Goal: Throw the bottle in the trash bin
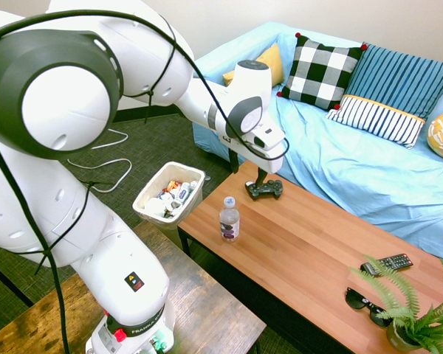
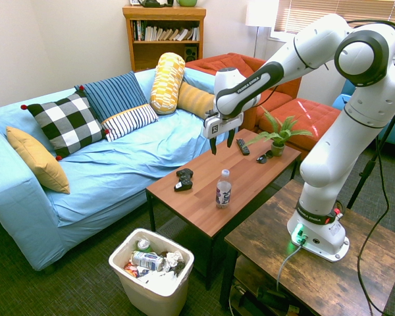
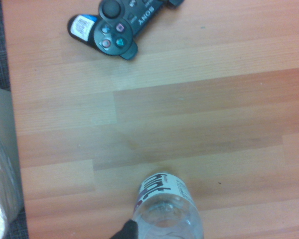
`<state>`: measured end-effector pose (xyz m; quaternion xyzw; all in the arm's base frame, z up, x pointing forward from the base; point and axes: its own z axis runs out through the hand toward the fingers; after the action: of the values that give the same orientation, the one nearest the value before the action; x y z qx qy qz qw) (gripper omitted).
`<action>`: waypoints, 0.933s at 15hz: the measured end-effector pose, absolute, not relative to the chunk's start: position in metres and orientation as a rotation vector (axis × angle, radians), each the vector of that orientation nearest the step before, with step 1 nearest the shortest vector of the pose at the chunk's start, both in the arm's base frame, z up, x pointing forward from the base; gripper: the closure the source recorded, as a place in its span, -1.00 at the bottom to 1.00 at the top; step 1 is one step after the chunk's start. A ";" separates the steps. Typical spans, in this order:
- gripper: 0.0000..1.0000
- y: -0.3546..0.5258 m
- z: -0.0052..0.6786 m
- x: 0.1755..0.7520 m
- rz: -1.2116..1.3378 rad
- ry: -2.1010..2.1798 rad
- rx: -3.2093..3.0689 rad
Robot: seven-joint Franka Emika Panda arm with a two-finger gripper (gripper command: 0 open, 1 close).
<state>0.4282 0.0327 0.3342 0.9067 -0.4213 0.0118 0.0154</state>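
The bottle stands upright near the front left corner of the wooden coffee table; it is clear, with a white cap and a dark label band. It also shows in the second exterior view as the bottle and from above in the wrist view as the bottle. My gripper hangs open and empty above the table, higher than the bottle and a little behind it toward the sofa; the gripper holds nothing. The white trash bin with litter inside stands on the floor just off the table's end, seen also as the trash bin.
A black game controller lies on the table just behind the bottle, under the gripper. A remote, sunglasses and a potted fern sit at the table's far end. A blue sofa with cushions runs behind the table.
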 end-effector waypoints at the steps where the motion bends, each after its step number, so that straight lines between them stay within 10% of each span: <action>1: -1.00 0.033 0.320 0.426 0.017 -1.309 2.807; 13: -1.00 0.056 0.248 0.401 -0.100 -1.268 2.741; 14: 1.00 0.058 0.248 0.401 -0.100 -1.264 2.742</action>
<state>0.4008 0.0580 0.2483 0.9060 -0.4177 -0.0331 0.0601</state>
